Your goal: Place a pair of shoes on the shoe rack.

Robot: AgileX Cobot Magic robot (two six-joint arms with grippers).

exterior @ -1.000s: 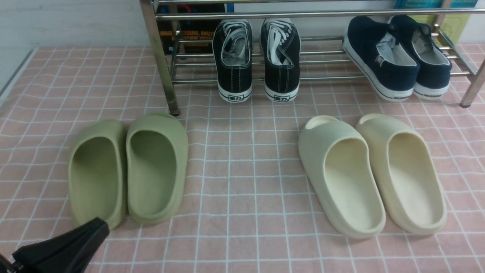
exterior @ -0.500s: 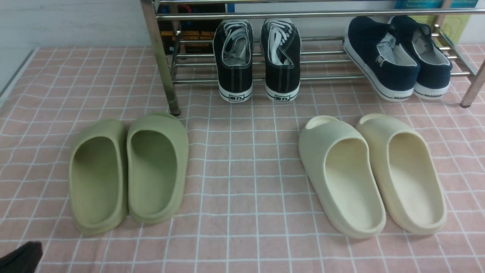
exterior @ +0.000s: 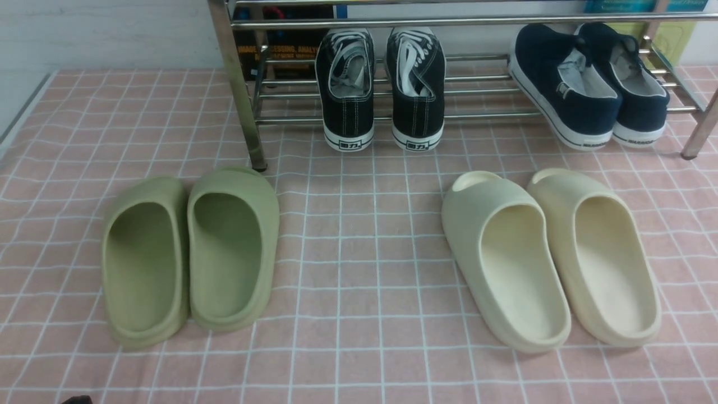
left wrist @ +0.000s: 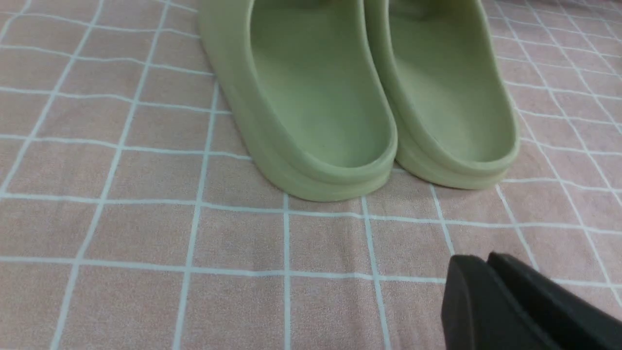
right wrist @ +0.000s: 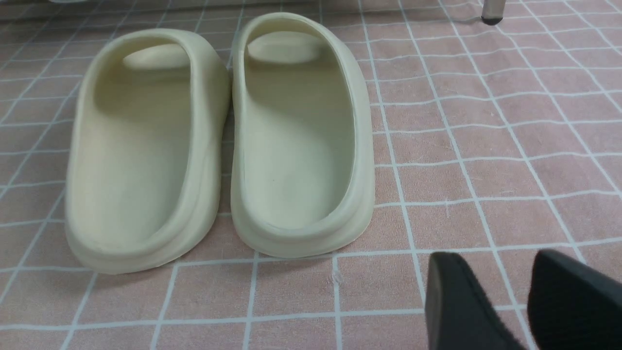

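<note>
1. My left claw (left wrist: 486,265) hangs just above the pink checked cloth (left wrist: 146,233), its two black fingers pressed together with no gap that I can make out, and nothing between them.
2. My right claw (right wrist: 495,282) hangs over the same cloth with its fingers apart and a clear strip of cloth showing between them; it holds nothing.
3. Near my left claw, apart from it, lie the heels of the green slides (left wrist: 340,121), the two side by side and touching.
4. Near my right claw sit the cream slides (right wrist: 218,146), also side by side, heels toward me.
5. In the front view the green slides (exterior: 190,252) are on the left of the tabletop and the cream slides (exterior: 549,252) on the right, well apart.
6. Farther back stands the shoe rack (exterior: 235,84), its shiny leg just beyond the green slides.
7. The black sneakers (exterior: 381,90) rest on the rack's lower bars, side by side, heels toward me and hanging over the front bar.
8. To their right on the same bars sit the navy slip-ons (exterior: 589,84), angled.
</note>
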